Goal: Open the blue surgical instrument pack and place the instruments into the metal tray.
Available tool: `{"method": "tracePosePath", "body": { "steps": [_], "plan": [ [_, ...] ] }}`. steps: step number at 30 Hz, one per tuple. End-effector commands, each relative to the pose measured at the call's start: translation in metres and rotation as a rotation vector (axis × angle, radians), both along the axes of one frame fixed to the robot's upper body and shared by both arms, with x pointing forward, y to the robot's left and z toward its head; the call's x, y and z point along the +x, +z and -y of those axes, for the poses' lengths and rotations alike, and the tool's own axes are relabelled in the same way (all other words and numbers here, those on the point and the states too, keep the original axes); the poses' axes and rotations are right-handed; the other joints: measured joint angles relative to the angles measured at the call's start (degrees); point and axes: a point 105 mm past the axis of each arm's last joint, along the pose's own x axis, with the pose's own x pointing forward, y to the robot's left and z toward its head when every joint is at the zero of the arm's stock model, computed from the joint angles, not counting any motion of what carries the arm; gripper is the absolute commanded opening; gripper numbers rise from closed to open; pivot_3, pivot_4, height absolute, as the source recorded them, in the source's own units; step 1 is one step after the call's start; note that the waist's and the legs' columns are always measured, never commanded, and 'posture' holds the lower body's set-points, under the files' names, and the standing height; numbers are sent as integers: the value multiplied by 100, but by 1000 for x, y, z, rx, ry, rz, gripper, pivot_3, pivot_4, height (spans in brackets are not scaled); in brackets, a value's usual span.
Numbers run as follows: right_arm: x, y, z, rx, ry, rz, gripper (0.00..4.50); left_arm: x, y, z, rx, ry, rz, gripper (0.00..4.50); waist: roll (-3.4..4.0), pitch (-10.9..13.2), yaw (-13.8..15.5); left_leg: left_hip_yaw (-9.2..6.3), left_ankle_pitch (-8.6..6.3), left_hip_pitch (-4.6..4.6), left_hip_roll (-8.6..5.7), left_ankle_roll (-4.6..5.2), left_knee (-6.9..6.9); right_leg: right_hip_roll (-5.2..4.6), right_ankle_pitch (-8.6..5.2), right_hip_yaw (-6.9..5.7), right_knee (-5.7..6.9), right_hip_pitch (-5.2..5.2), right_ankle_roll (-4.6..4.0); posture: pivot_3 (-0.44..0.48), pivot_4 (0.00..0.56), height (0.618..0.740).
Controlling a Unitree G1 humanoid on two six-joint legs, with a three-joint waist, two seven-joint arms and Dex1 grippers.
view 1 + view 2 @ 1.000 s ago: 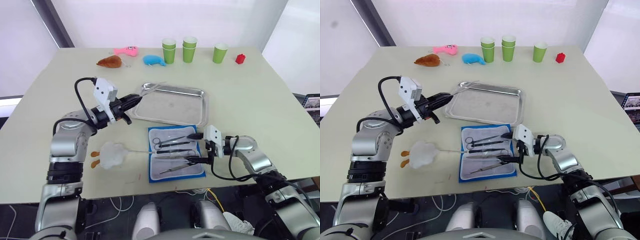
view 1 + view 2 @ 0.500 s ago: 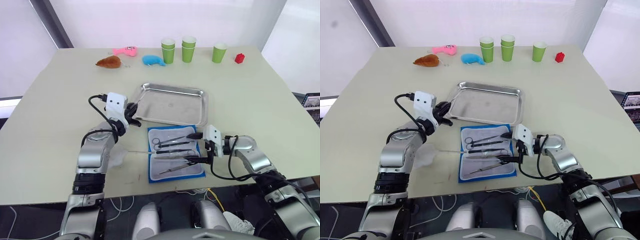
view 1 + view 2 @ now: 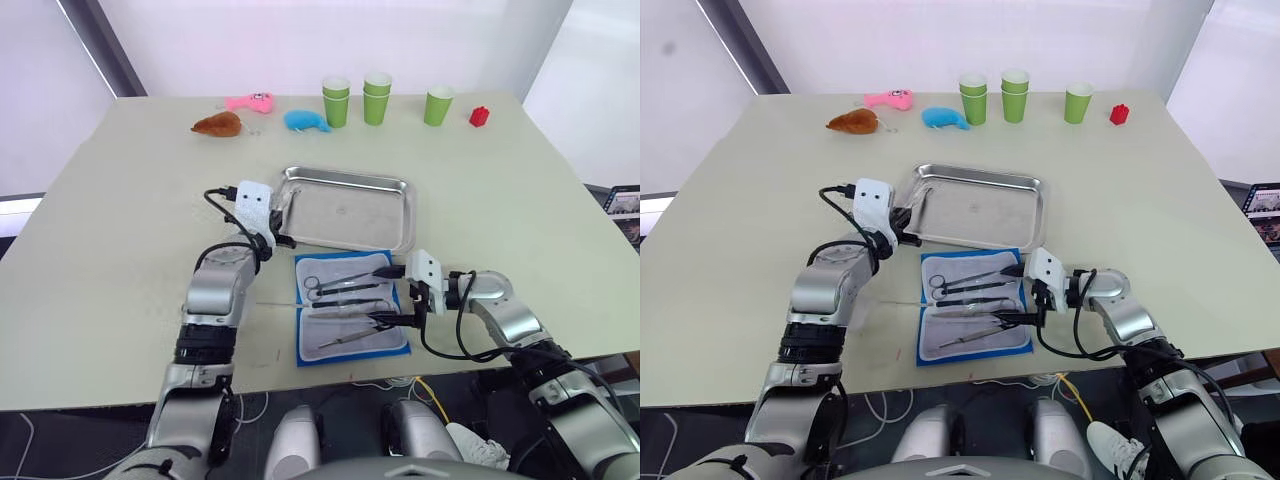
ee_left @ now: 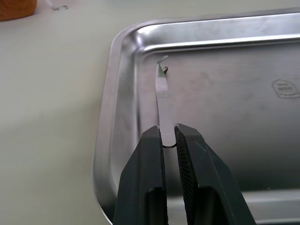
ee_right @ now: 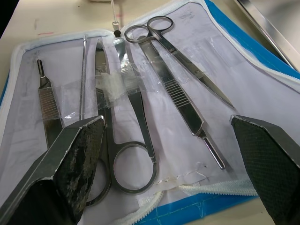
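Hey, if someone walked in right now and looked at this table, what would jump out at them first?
The blue surgical instrument pack lies open at the table's near edge, silvery instruments in its pale lining, the open right gripper over them. Just behind it, the left gripper holds a thin metal tool over the metal tray.

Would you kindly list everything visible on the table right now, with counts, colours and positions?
metal tray: one, steel, table centre.
blue surgical instrument pack: one, open, near edge of tray.
instruments: several, silvery, in the pack; one over the tray.
cups: green, three places, two stacked, far edge.
plush toys: brown, pink, blue, far left.
red block: one, far right.
left gripper: shut on an instrument.
right gripper: open over the pack.
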Motion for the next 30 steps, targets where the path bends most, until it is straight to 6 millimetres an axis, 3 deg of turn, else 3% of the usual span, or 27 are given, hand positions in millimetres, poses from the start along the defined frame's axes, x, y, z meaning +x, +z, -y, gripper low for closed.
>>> {"method": "tracePosePath", "body": {
  "steps": [1, 10, 17, 30],
  "plan": [
    [-22, -76, 29, -262, -83, -195, 4500, 5, 4, 4, 25, 12, -1, 172, 1, 0, -1, 1, 0, 0, 0, 0, -1, 0, 0, 1, 0, 0, 0, 0, 150, 739],
    [-22, -76, 29, -256, -93, -191, 4500, 6, 2, 5, 6, 16, -20, 172, 0, 0, -1, -1, -1, 1, 1, -1, -8, -9, 0, 3, -4, -4, -1, 0, 150, 739],
    [-22, -76, 30, -254, -94, -194, 4500, 4, 8, 1, -7, 52, -1, 2670, 1, -1, -1, -2, -1, 3, 2, -2, -17, -23, 0, 6, -10, -5, 0, 0, 150, 739],
    [-21, -76, 28, -252, -93, -190, 4500, 0, 37, 13, -38, -45, 96, 2670, 0, 0, -3, -6, -2, 4, 2, -3, -40, -21, 3, 13, -27, -11, -4, 0, 150, 739]
  ]
}}
